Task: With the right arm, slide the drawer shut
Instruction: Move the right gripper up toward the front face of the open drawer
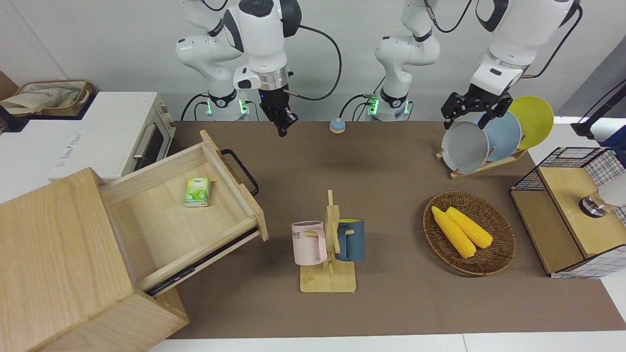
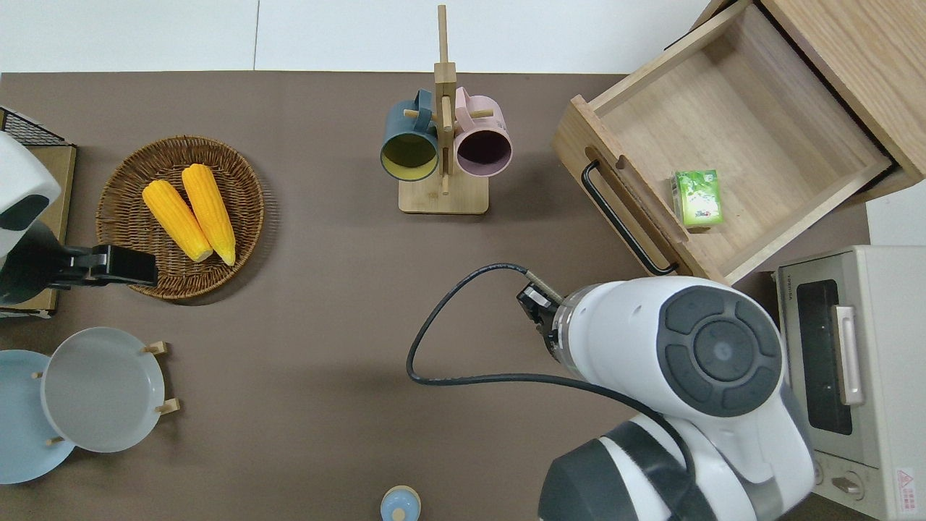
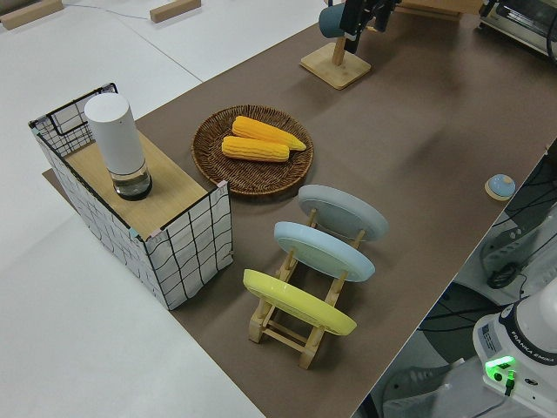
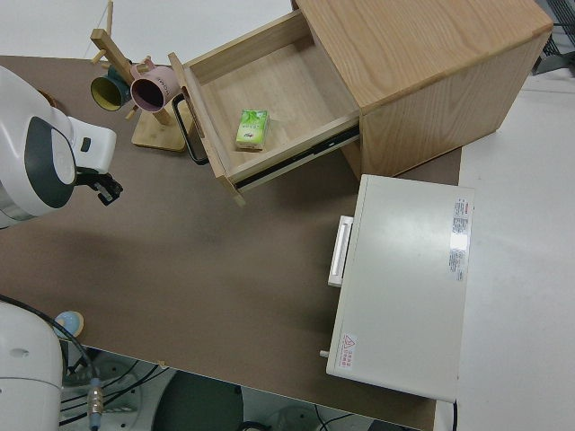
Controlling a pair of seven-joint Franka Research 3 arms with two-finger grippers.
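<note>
— What does the table look like?

— A brown mat (image 1: pixel 391 161) covers it, white wall (image 1: pixel 98 44) at the robots' end. At the right arm's end, the drawer (image 1: pixel 183 217) stands pulled out of its pale wooden cabinet (image 1: pixel 58 264), a green packet (image 1: pixel 197 191) lying in it, black bar handle (image 1: pixel 240 171) facing the mat. A white toaster oven (image 1: pixel 117 134) sits beside the cabinet, nearer the robots.

— And the right gripper (image 1: pixel 282 124)?

— It hangs over bare mat, apart from the handle. I cannot tell whether its fingers are spread or closed. The left arm is parked.

— Anything else?

— A mug stand (image 1: pixel 328 249) mid-table, a wicker basket (image 2: pixel 116 217) with two corn cobs (image 1: pixel 460 231).
</note>
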